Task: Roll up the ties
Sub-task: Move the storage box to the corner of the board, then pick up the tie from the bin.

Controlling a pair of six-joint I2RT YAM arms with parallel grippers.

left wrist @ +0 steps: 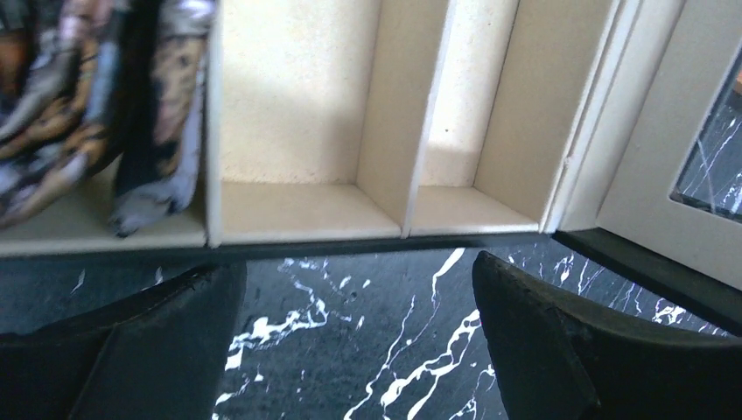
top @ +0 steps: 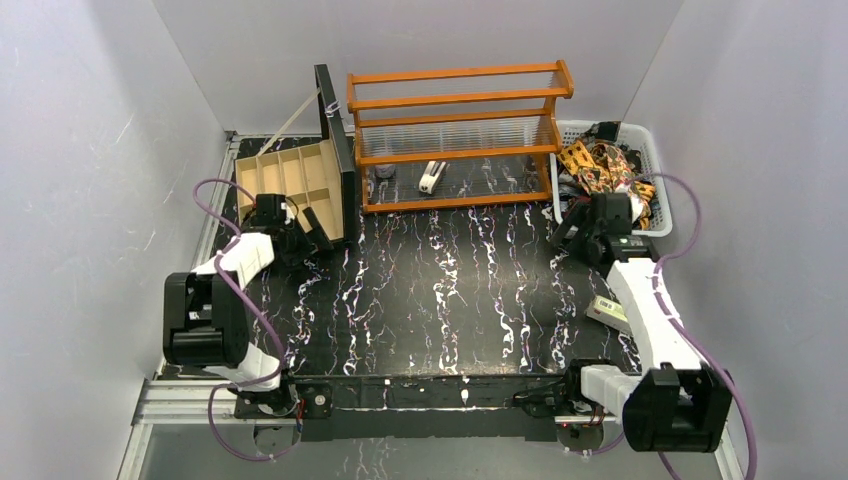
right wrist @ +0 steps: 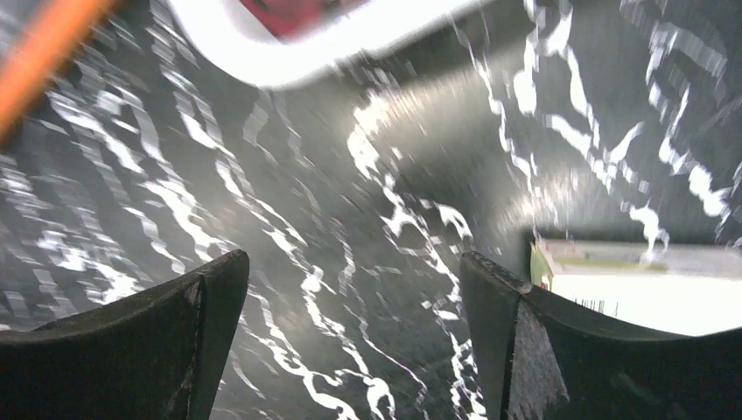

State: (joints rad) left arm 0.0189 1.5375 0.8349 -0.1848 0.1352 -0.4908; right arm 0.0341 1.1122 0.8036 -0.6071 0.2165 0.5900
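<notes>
Patterned ties [left wrist: 74,105] in tray [left wrist: 302,214], left compartment

I had the left end effector [top: 296,232] [left wrist: 359,293] stretched forward on the left side, fingers spread wide, nothing gripped. Right end effector [top: 583,228] [right wrist: 354,284] was forward on the right, tilted down, equally wide apart, empty.

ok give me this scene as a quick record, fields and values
left jaws: open, empty, facing the divided box
right jaws: open, empty, near the basket
box contents: ties in one compartment, two beside it empty
basket contents: more ties, loose pile
also on table: small box by right arm
</notes>
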